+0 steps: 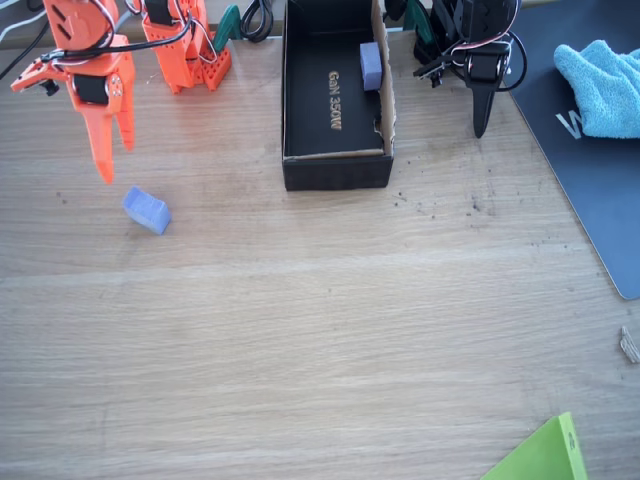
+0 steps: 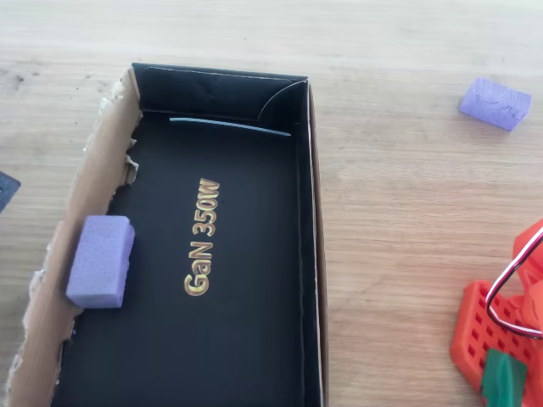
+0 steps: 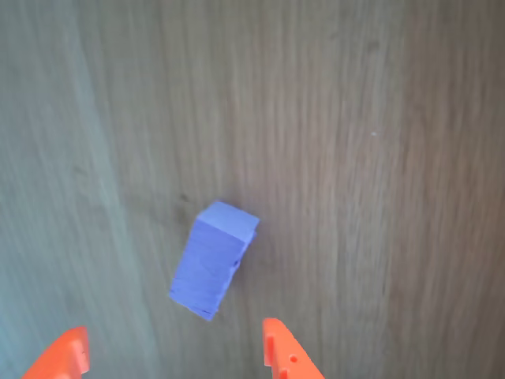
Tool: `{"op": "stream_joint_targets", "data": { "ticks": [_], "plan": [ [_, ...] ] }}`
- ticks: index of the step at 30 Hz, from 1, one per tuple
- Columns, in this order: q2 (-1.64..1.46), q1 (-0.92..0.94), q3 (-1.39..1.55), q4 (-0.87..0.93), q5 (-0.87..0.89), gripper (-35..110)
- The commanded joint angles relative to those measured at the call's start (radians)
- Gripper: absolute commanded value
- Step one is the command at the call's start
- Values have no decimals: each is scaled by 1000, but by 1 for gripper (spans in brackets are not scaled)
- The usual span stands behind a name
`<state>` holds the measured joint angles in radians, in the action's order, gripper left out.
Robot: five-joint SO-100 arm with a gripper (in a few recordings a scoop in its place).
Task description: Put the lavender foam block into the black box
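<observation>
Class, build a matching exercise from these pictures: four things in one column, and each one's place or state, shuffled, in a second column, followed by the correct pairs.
Things:
1. Small bluish-lavender foam block
2. Paler lavender foam block
3. Orange two-finger claw
4. Light blue cloth

Places or states:
A. Lying on the dark mat
B. Open, above a block
C. On the bare wooden table
D. Inside the long black cardboard box, by its torn brown wall

Pairs: 1-C, 2-D, 3-B, 4-A
</observation>
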<state>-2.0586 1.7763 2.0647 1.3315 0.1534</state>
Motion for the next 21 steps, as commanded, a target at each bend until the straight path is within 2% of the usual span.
{"op": "stream_joint_targets", "data": {
  "ticks": [1,7,21],
  "plan": [
    [0,11,-14,-20,5,28],
    [92,-15,-25,-69,34,27],
    [187,-28,-141,-21,34,28]
  ]
}}
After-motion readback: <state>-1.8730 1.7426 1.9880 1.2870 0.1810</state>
